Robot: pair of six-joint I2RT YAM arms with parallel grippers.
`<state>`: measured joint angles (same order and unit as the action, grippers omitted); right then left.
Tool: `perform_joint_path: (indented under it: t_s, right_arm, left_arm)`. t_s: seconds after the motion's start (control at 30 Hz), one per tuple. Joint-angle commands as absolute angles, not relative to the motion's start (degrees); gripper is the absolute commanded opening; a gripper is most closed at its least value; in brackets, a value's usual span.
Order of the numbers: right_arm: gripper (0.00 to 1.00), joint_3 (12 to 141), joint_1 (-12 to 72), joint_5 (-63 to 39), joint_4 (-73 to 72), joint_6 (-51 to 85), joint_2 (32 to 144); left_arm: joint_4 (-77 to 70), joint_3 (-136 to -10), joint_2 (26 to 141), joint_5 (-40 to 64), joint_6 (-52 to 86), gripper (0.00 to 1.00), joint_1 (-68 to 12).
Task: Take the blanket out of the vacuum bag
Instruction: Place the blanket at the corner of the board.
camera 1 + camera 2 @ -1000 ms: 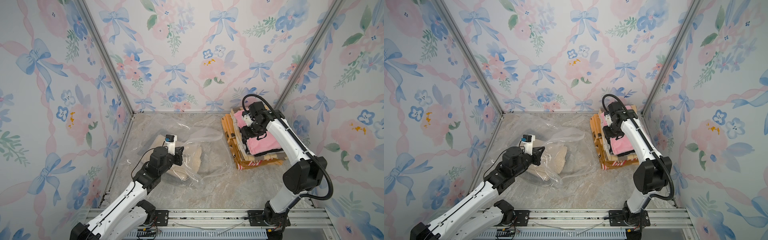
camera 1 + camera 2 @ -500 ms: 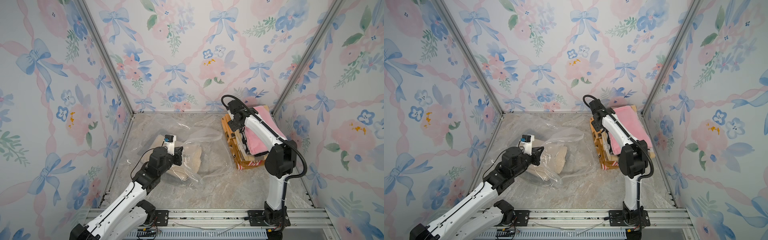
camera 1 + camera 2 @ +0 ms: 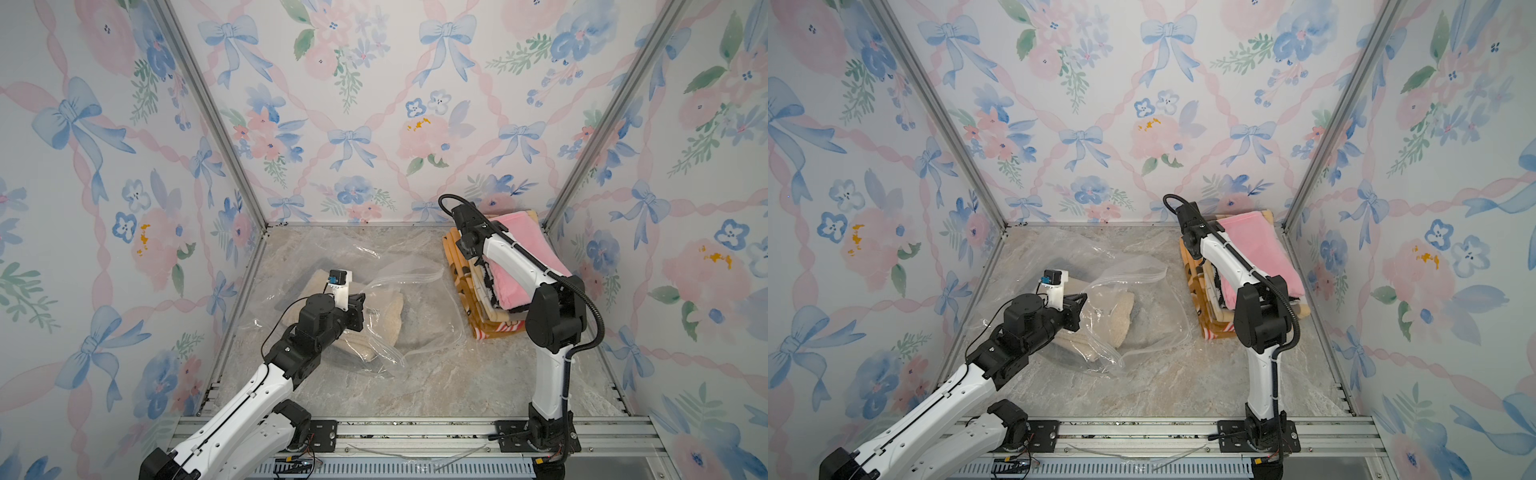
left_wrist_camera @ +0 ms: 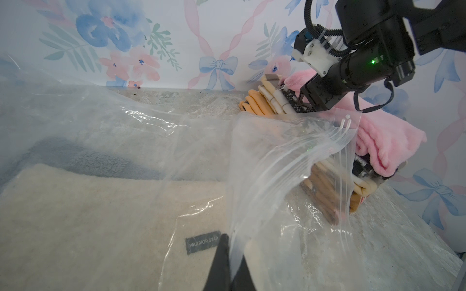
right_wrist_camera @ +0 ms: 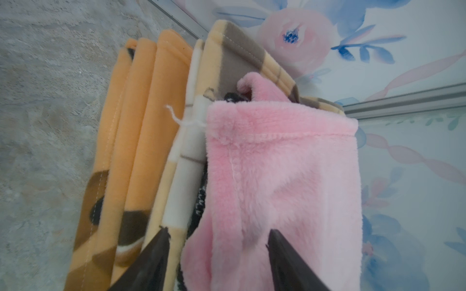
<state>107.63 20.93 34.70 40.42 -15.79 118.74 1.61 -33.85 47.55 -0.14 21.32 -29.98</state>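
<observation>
We have the left gripper [image 4: 230, 252] pinched together on a fold of the vacuum bag [image 4: 290, 163]. In the left wrist view the clear film rises from between its dark fingers [image 4: 219, 259]. In both top views the bag sprawls on the table [image 3: 436, 386] from the centre toward 9 o'clock. The cream blanket [image 3: 386, 316] lies inside it, under the plastic and partly under that gripper.

Our right gripper [image 5: 218, 236] stands with its jaws apart at the 11 o'clock corner of the stack [image 3: 469, 282] of folded blankets, which sits at 2 o'clock on the table. The pink blanket [image 5: 277, 163] on top of the stack fills part of the gap between the jaws. We cannot tell whether either finger presses on it.

In both top views the right wrist hides its own fingertips. The bag's far edge, toward 10 o'clock, fades into the marble and is hard to trace. The pink blanket covers most of the layers beneath it. The left fingers are cut off by the frame edge in the wrist view. A small label [image 4: 203, 242] on the cream blanket reads WARRIOR STAR through the film.

Our left arm [image 3: 266, 390] reaches low from the rail at 7 o'clock toward 1 o'clock, with its wrist over the blanket. Our right arm [image 3: 548, 374] rises upright from the rail at 5 o'clock and bends at the elbow. Its forearm runs toward 11 o'clock over the stack.
</observation>
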Motion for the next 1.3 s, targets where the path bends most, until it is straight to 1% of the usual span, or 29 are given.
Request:
perform_joint_path:
  t_s: [0.0,0.03,0.1,0.17,0.3,0.4,0.47,0.53,0.57,0.7,0.73,0.97,1.27]
  right_arm:
    - [0.53,107.7,20.5,36.1,39.7,-16.7,118.6]
    - [0.48,107.8,20.5,36.1,39.7,-16.7,118.7]
    - [0.44,108.1,20.4,35.9,40.0,-16.8,118.9]
    - [0.44,108.7,20.2,35.8,40.8,-16.6,119.3]
    - [0.48,109.5,20.0,35.1,42.3,-16.5,119.8]
    - [0.45,109.9,19.8,34.8,43.4,-16.3,120.4]
    - [0.39,110.1,19.7,34.7,44.0,-16.2,120.7]
    - [0.26,110.1,19.7,34.6,44.1,-16.0,120.7]
    - [0.24,110.2,19.6,34.6,44.1,-15.9,120.7]
    - [0.04,111.3,19.4,34.2,44.9,-15.4,120.4]
    - [0.00,111.6,19.5,33.9,44.9,-15.3,120.0]
    - [0.00,112.9,18.7,31.5,44.1,-13.1,115.6]
    - [0.00,117.9,13.2,22.4,45.4,-7.5,114.3]
  left_arm:
    - [2.5,-33.8,47.5,0.4,22.0,0.00,-29.6]
    - [2.6,-33.9,47.4,0.4,22.0,0.00,-29.5]
    - [2.9,-33.9,47.3,0.5,22.0,0.00,-29.6]
    - [2.9,-33.9,47.0,0.4,22.0,0.00,-29.5]
    - [3.0,-33.8,46.8,0.3,22.2,0.00,-29.6]
    - [3.0,-33.9,46.8,0.5,22.2,0.00,-29.5]
    - [3.0,-33.9,46.9,0.5,22.2,0.00,-29.5]
    - [2.9,-34.0,46.9,0.5,22.2,0.00,-29.5]
    - [3.0,-34.1,46.8,0.5,22.2,0.00,-29.6]
    - [3.2,-34.1,46.7,0.5,22.2,0.00,-29.5]
    - [3.2,-34.1,46.7,0.5,22.2,0.00,-29.6]
    - [2.9,-33.6,46.6,0.6,22.6,0.00,-29.6]
    - [2.6,-33.4,46.9,0.8,22.9,0.00,-29.5]
